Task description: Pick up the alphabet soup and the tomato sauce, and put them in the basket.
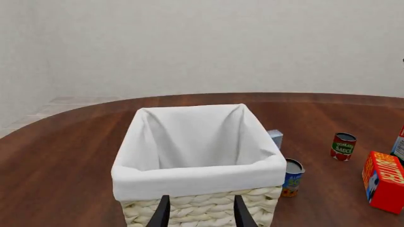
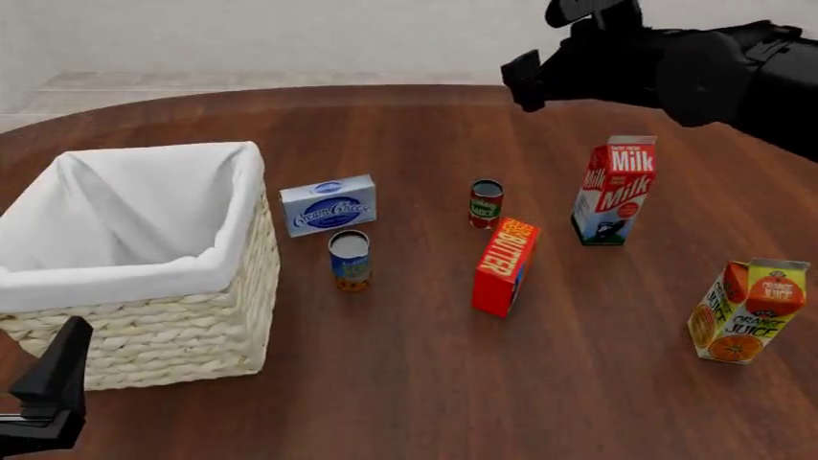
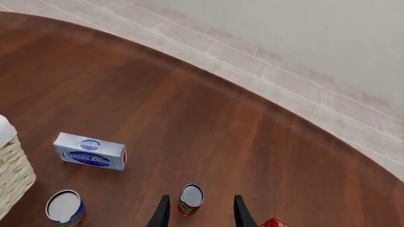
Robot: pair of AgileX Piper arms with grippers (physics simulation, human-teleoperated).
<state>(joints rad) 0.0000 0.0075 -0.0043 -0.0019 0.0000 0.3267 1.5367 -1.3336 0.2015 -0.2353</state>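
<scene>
Gaping upward, the basket [image 2: 153, 316] stands just ahead of the left gripper [image 1: 199, 213], whose fingers are spread and empty. Beside the basket the alphabet soup [image 2: 349, 260] stands upright. The tomato sauce [image 3: 190, 199] — also upright — sits below the right gripper [image 3: 199, 213], framed between its parted fingers only in that wrist view.

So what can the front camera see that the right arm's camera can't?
Only the front view shows the whole milk carton, the orange juice carton and the whole basket. The right wrist view shows its own open gripper above the tomato sauce. Both show the alphabet soup, the cream cheese box and the table.
</scene>
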